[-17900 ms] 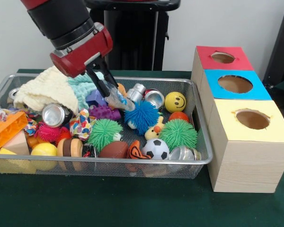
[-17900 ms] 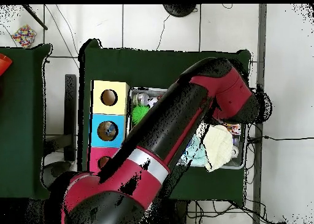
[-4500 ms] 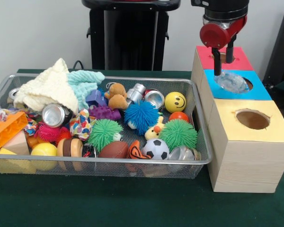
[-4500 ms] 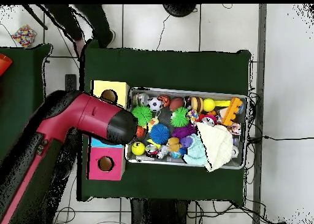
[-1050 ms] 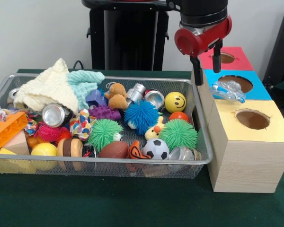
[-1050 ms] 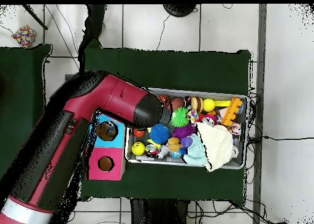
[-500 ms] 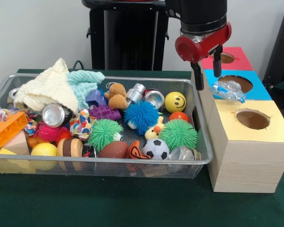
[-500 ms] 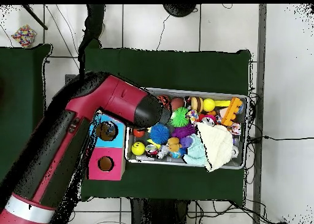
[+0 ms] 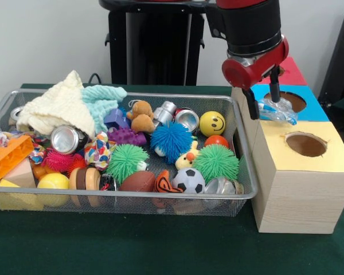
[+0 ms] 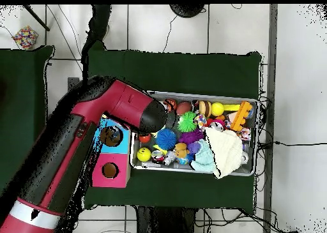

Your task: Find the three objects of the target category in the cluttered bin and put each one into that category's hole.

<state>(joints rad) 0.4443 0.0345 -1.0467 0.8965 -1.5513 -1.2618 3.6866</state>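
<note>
- We see the gripper point(image 9: 264, 94) hanging over the blue box point(image 9: 309, 107), its two thin black fingers spread apart and holding nothing.
- A crumpled clear plastic bottle point(image 9: 277, 110), glossy and creased, lies on the blue box top at the near rim of the hole point(image 9: 286, 101), just beside the right-hand finger; we cannot tell whether they touch.
- The three boxes are pale wood with flat coloured tops and round holes: red box point(image 9: 286, 70), blue, yellow box point(image 9: 304, 150).
- The wire mesh bin point(image 9: 120, 197) holds spiky rubber balls in green point(image 9: 126, 160) and blue point(image 9: 171, 140), a smooth yellow smiley ball point(image 9: 212, 123), shiny crushed cans point(image 9: 66, 139) and a knitted cream cloth point(image 9: 60, 107).
- Overhead, the red arm point(image 10: 96, 131) covers the gripper and bottle; only that view shows the bin's full rectangle point(image 10: 252, 173) and the tiled floor point(image 10: 166, 29).
</note>
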